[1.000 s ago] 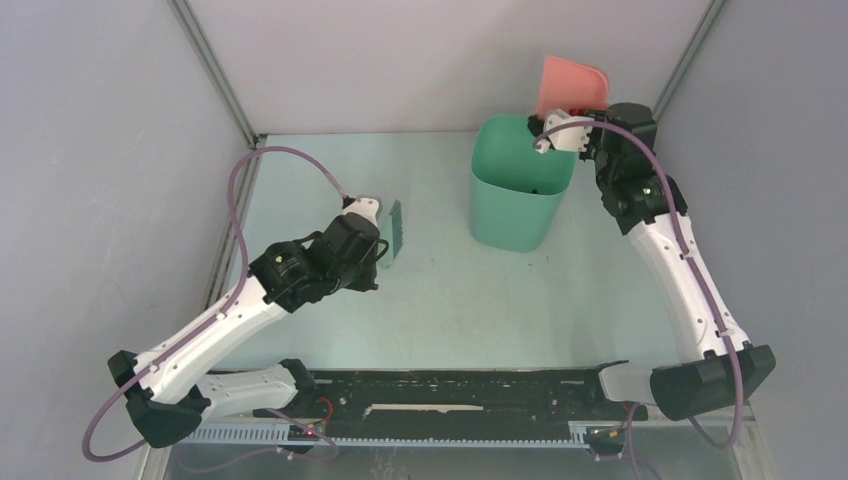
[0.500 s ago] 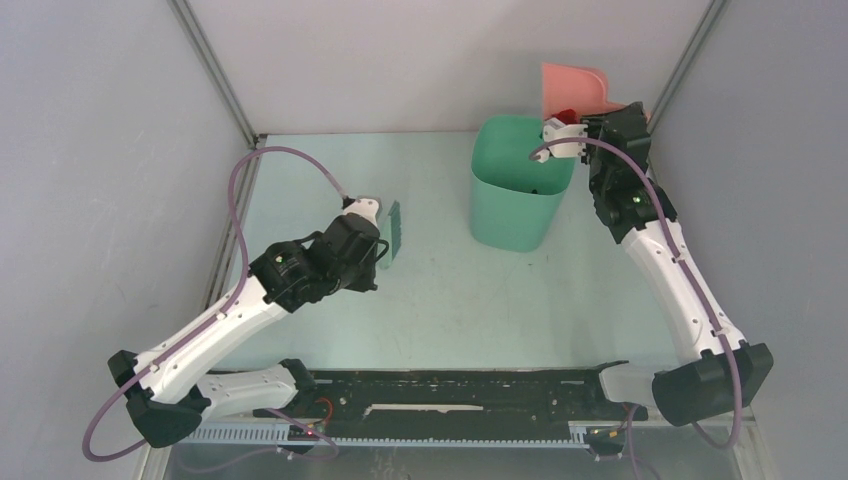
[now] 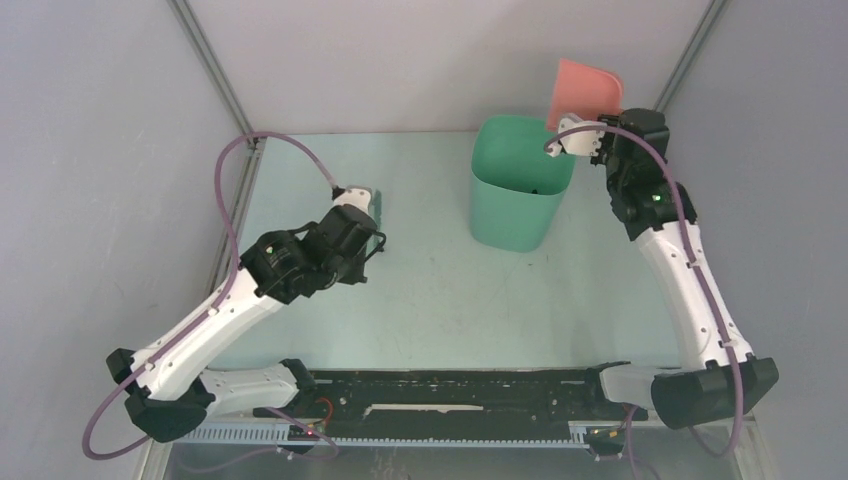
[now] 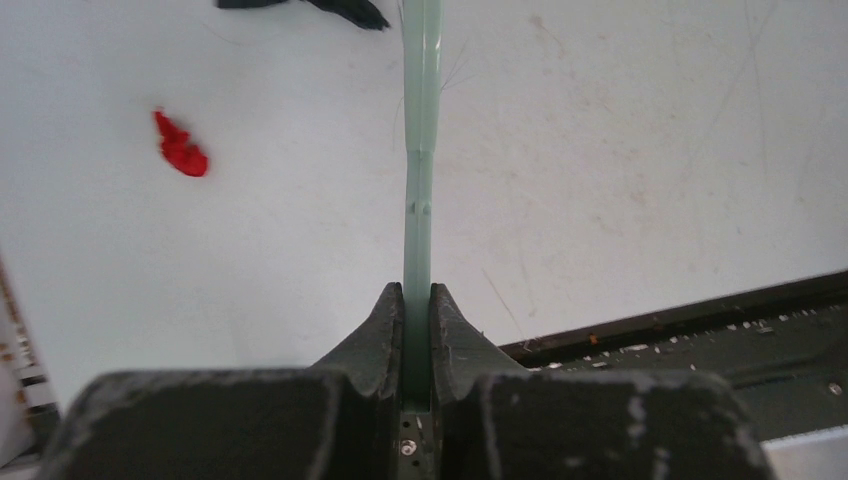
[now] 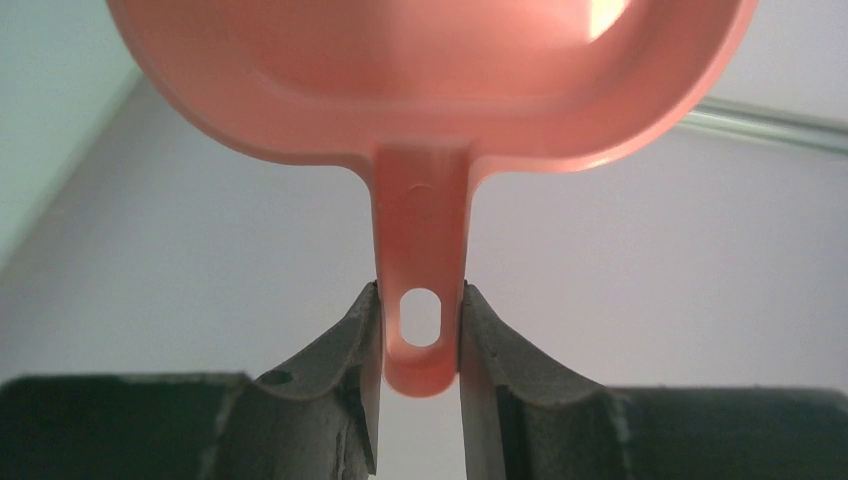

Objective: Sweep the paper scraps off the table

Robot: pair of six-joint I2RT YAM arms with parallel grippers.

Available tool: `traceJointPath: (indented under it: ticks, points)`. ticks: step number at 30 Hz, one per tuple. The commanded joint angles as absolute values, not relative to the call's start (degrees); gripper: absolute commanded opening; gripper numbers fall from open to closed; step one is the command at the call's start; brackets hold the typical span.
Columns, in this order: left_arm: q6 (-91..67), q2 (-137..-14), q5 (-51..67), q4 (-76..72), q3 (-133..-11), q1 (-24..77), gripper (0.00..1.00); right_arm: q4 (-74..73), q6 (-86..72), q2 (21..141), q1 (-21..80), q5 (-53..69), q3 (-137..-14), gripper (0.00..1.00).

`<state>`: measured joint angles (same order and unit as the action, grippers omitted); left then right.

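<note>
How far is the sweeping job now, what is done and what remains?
Done, it seems: the right tool holds the dustpan raised beside the bin, likely emptied. In hand: the left tool grips the brush. Left: a red scrap and a black scrap lie on the table.

Mint table [image 3: 450, 300]: green bin [image 3: 520, 195] standing far side; red scrap [image 4: 180, 150], black scrap [image 4: 350, 12] lying.

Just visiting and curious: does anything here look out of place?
Yes. A red paper scrap and a black scrap lie loose on the table near the green brush that the left claw grips: unswept litter.
</note>
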<state>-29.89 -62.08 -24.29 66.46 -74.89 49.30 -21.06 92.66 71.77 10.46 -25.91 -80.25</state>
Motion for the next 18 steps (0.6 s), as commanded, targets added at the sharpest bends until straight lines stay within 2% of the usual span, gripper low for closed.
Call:
traceJointPath:
  ticks: [1,5,12,18]
  points:
    - [-28.16,-65.54,-38.06,77.03,-82.31,48.80,0.00,-42.19,70.22,68.02,10.47,-17.75,-92.15,0.00]
    - [-27.04,-69.80,-44.94,81.73,-81.86,46.30,0.00,-57.33,58.49,63.83,12.07,-3.97,-94.31,0.00]
    - [-26.59,-76.88,-40.42,82.46,-76.09,38.85,0.00,-74.77,52.86,51.26,18.56,18.50,-77.27,0.00]
    - [-27.55,-83.95,-43.00,82.71,-75.99,36.13,0.00,-74.69,47.88,44.62,25.24,20.60,-59.03,0.00]
